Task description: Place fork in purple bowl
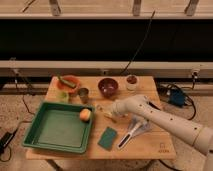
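Observation:
The purple bowl (108, 87) stands at the back middle of the wooden table (155, 145), glossy and dark. My white arm reaches in from the right. My gripper (106, 111) is low over the table just in front of the bowl. A thin silvery bit at the gripper's tip (101, 107) may be the fork; I cannot make it out for sure. The gripper is a short way in front of the bowl, not over it.
A green tray (50, 132) with an orange fruit (85, 114) lies at the left. An orange bowl (68, 82), a grey metal cup (83, 93) and a small cup (132, 81) stand at the back. A green sponge (107, 138) and a white-handled utensil (131, 132) lie in front.

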Controlling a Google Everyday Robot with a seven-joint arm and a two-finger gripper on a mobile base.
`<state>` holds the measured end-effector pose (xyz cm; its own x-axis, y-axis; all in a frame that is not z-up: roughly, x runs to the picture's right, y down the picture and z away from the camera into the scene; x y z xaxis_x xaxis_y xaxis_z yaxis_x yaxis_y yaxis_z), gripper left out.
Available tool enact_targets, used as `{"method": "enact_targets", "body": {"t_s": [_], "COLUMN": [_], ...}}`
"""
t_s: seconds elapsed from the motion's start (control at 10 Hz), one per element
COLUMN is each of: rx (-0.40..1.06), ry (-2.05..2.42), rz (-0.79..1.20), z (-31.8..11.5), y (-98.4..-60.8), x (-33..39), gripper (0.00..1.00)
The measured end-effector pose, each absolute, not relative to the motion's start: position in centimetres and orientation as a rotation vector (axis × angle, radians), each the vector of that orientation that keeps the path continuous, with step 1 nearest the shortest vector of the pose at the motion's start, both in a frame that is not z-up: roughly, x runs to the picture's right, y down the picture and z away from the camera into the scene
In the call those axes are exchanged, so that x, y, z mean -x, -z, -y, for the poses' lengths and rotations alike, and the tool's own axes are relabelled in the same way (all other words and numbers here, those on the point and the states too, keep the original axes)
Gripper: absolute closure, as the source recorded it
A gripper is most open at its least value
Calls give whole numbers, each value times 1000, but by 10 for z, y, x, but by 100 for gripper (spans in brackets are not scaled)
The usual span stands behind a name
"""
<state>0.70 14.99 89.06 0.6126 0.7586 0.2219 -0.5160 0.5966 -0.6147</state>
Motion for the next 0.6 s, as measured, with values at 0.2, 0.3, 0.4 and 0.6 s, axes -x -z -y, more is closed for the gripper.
{"method": "enact_targets", "body": {"t_s": [0.2, 0.3, 0.4, 0.6], "rx": [533, 532, 531, 529], "ry": [-784, -787, -791, -796], "rz": [497, 494, 492, 488], "z": [-151, -150, -151, -151], "y": [-891, -891, -891, -891], "x": [-8, -9, -10, -12], "gripper": [98, 100, 100, 100]}}
